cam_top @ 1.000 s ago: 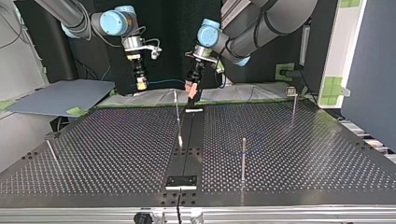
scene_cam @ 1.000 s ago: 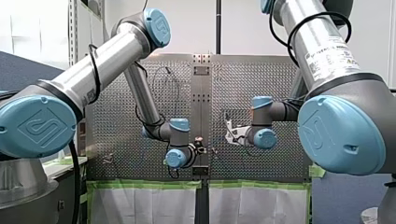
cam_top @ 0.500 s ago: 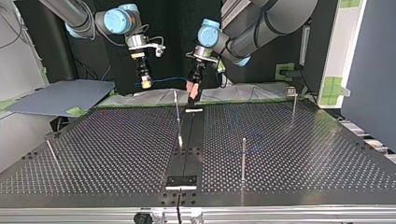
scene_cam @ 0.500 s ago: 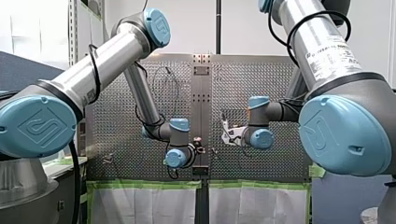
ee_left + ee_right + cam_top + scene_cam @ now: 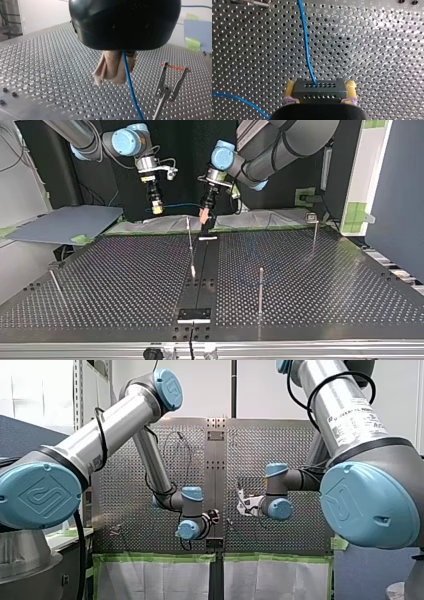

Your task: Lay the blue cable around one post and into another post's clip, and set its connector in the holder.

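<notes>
— So, what is my right claw (image 5: 320,86) doing?

— It is gripping the black connector (image 5: 319,92). Its yellow pads (image 5: 290,87) are pressing on the two short ends, above the perforated worktop (image 5: 374,50). The blue cable (image 5: 306,45) is coming out of the connector's face and running ahead over the holes.

— And my left claw (image 5: 116,79)?

— Its beige pads (image 5: 111,65) are pressing together on the blue cable, which is coming out beside them and dropping towards the worktop. A post with a forked clip (image 5: 167,88) is standing near the cable, apart from it.

— Where is the cable sitting in the top view?

— It is spanning the air between the two claws at the worktop's far edge, beyond the thin post (image 5: 189,242) in the middle. Both claws are hovering above the surface. A small dark bracket (image 5: 194,313) is lying on the centre strip at the near edge, well apart from the connector.
</notes>
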Robot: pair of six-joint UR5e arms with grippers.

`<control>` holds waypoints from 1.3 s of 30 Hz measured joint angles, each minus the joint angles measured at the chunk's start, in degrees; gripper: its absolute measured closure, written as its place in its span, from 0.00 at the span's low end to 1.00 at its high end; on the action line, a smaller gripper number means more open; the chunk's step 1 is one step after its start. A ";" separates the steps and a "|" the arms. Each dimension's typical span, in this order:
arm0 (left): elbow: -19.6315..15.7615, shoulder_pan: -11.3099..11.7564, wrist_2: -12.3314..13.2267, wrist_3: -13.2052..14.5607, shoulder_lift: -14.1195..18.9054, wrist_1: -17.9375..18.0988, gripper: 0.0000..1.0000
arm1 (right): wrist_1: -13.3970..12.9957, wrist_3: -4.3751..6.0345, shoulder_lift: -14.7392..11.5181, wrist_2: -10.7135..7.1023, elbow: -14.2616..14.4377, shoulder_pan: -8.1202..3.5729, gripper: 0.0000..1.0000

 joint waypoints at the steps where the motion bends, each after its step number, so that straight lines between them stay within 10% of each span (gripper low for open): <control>1: 0.00 -0.01 0.16 -0.01 -0.02 0.03 1.00 | 0.05 0.14 0.00 0.00 0.00 -0.07 0.81; 20: 0.42 0.45 1.45 -1.49 -6.05 4.18 1.00 | -0.80 2.24 4.11 4.74 -0.03 -2.93 0.81; 39: 6.04 0.58 3.35 -1.71 -10.57 0.34 1.00 | -4.44 3.33 7.59 3.01 -0.10 -6.59 0.81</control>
